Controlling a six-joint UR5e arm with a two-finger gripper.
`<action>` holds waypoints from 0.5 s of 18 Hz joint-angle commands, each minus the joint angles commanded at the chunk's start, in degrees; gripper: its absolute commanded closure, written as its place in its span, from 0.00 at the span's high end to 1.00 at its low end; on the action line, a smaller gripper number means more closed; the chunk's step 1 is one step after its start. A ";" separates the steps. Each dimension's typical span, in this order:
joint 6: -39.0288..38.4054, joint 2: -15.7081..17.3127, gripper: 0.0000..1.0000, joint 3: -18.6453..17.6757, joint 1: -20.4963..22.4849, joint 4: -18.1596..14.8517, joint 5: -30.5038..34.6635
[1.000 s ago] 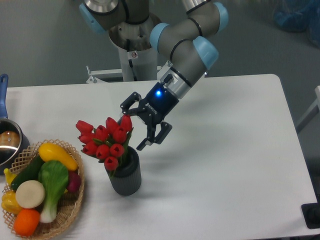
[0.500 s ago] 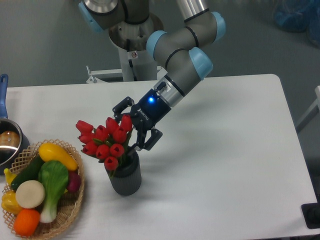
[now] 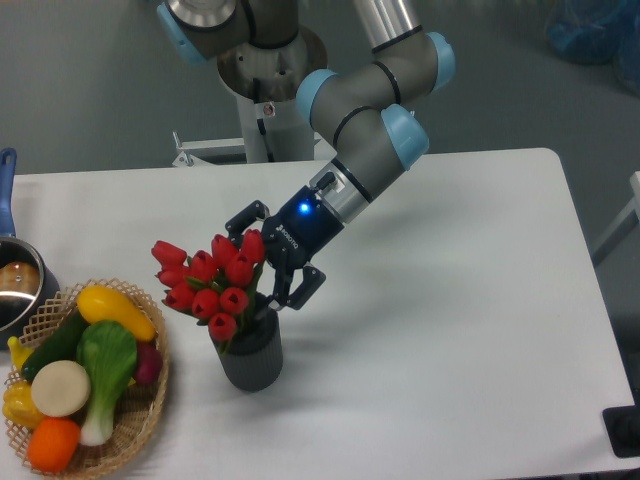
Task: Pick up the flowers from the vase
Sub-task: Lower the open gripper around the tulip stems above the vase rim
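Over the last second the gripper (image 3: 262, 258) has slid down and to the left, from a spot clear of the bouquet to one right against its right-hand edge, and in the most recent half second it has barely shifted at all, which suggests the approach is ending and a grasp is being lined up. Its fingers are spread apart, one reaching over the upper right tulip buds and the other hanging lower beside the stems, so nothing is pinched yet. The flowers (image 3: 213, 282) sit in the vase (image 3: 252, 350), stems down in its round mouth, red heads leaning up and to the left; the vase stands upright on the white table (image 3: 450, 330), near the front edge and left of centre. By my reading the job is at the closing-in stage: the bunch has not been lifted and the jaws would need to come together on the stems or the leafy neck just above the vase rim. Whether the upper finger already touches a bud cannot be told from this view. To the left, just beside the vase, a wicker basket (image 3: 140, 420) holds toy vegetables (image 3: 85, 365), and a pot (image 3: 18, 285) sits at the far left edge; neither lies in the arm's path. The likelier risk is squeezing the buds rather than the stems, or tipping the vase as the flowers come out.
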 joint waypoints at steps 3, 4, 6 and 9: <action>-0.53 0.09 1.00 0.61 -0.61 0.00 -0.26; -0.62 0.00 1.00 0.88 -0.88 0.00 -0.44; -0.62 -0.35 1.00 1.32 -1.23 0.00 -0.44; -0.54 -0.53 0.99 1.32 -1.23 0.00 -0.88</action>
